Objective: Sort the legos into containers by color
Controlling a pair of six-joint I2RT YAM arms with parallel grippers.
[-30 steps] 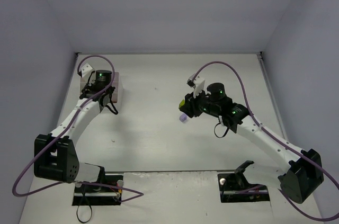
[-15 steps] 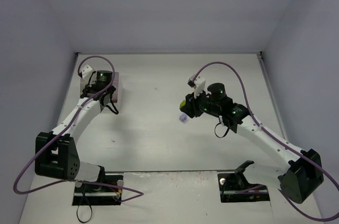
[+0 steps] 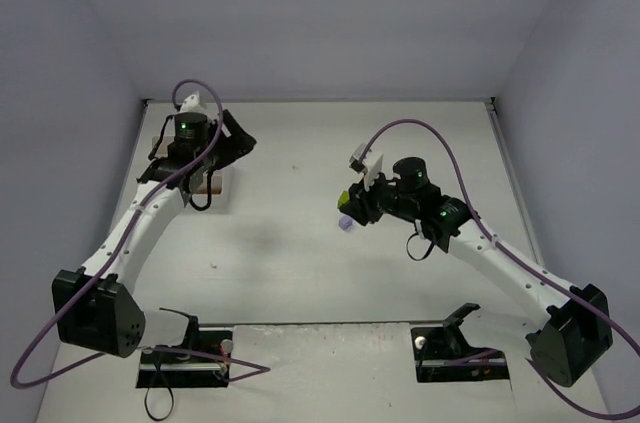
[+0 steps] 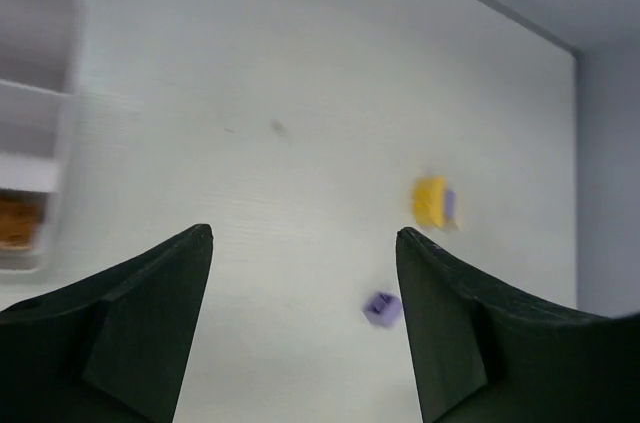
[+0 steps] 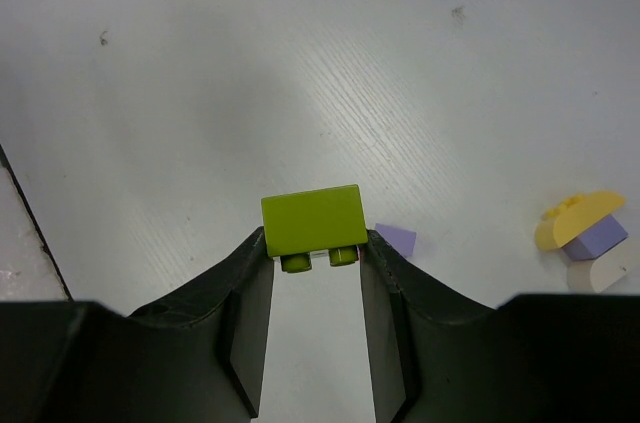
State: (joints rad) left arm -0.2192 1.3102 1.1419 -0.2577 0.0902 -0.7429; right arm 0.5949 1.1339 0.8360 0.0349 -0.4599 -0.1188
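Over on the right, the right gripper (image 5: 312, 245) is pinching a lime green brick (image 5: 312, 221). Its two dark fingers press against the brick's short sides, and the studs point back toward the wrist. It holds the brick over the middle of the table (image 3: 300, 243), and from above the brick shows as a small greenish spot at the fingertips (image 3: 344, 197).

Just below and right of it in the wrist view, a small lilac brick (image 5: 396, 239) lies flat on the table. Farther to the right, a yellow brick (image 5: 578, 218) with a rounded top sits against a second lilac brick (image 5: 597, 239).

The left arm reaches to the far left corner, where the white tray (image 3: 216, 184) sits partly hidden under it. The left gripper (image 4: 302, 243) has its fingers spread wide with nothing between them. Its camera looks across the table toward the yellow brick and the small lilac one. At the left edge of that view are the tray's white walls (image 4: 62, 133), and a brown-orange brick (image 4: 18, 221) lies in one compartment, too blurred to say more.
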